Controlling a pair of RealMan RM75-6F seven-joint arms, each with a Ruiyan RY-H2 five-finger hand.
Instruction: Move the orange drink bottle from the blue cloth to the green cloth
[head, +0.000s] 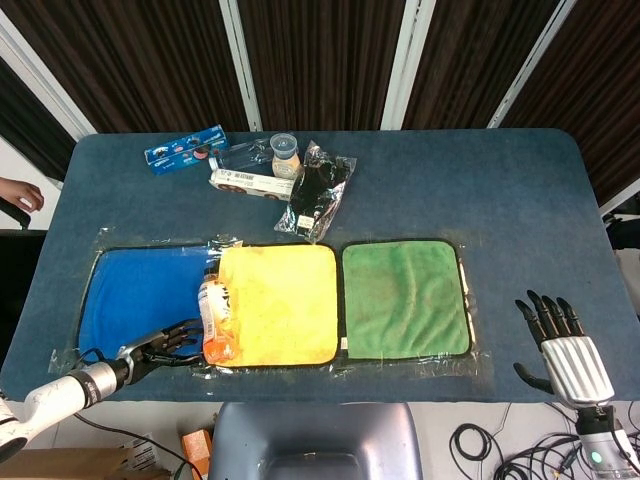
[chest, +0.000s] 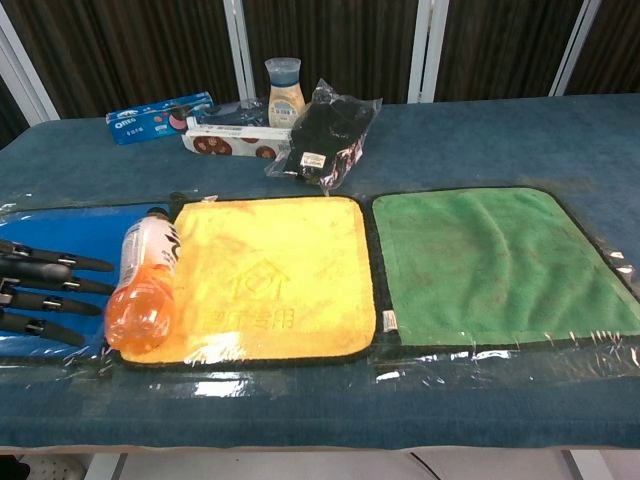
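Note:
The orange drink bottle (head: 215, 318) (chest: 145, 285) lies on its side across the seam between the blue cloth (head: 135, 290) (chest: 70, 230) and the yellow cloth (head: 280, 300) (chest: 270, 275), cap pointing away from me. My left hand (head: 160, 345) (chest: 40, 295) lies low over the blue cloth with its fingers spread, fingertips right at the bottle's left side and holding nothing. Right of the yellow cloth, the green cloth (head: 405, 298) (chest: 495, 265) is bare. My right hand (head: 555, 345) hangs open off the table's front right corner, unseen in the chest view.
At the back of the table are a blue cookie pack (head: 186, 148) (chest: 160, 116), a long white box (head: 250, 183), a small jar (head: 285, 155) (chest: 283, 90) and a black packet in clear wrap (head: 318, 190) (chest: 325, 130). A person's hand (head: 20, 195) shows at the left edge.

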